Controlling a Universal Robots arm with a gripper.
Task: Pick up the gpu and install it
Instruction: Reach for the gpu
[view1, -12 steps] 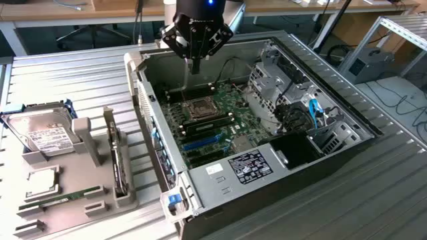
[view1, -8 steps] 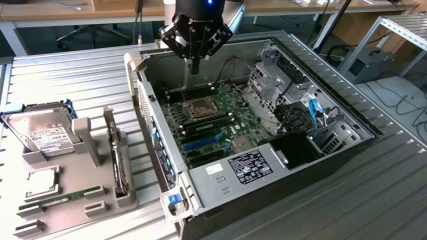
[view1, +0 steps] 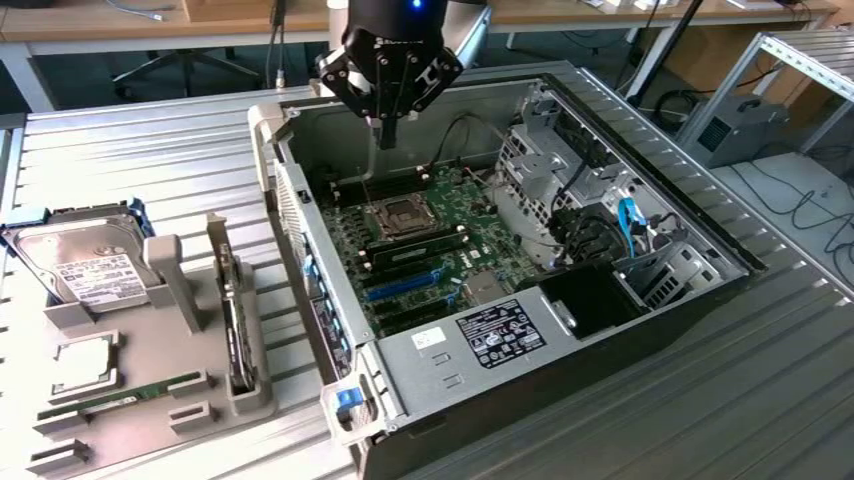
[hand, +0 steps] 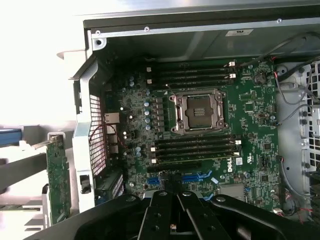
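The gpu (view1: 239, 330) is a thin dark card standing on edge in a slot of the grey holder (view1: 147, 400), at the exterior view's left of the computer case. The wrist view catches it as a green board with a metal bracket (hand: 58, 180) beside the case wall. My gripper (view1: 387, 138) hangs above the rear of the open computer case (view1: 641, 300), over the motherboard (view1: 441, 225) near the CPU socket (view1: 398, 215). Its fingers (hand: 167, 210) are shut together with nothing between them. The gpu stands well apart from the gripper.
The grey holder also carries a silver hard drive (view1: 87, 270), a CPU chip (view1: 83, 360) and a green RAM stick (view1: 120, 395). Inside the case are blue expansion slots (hand: 197, 176), memory slots (hand: 195, 147), a drive cage (view1: 554, 170) and cables. The metal table (view1: 160, 160) is ribbed.
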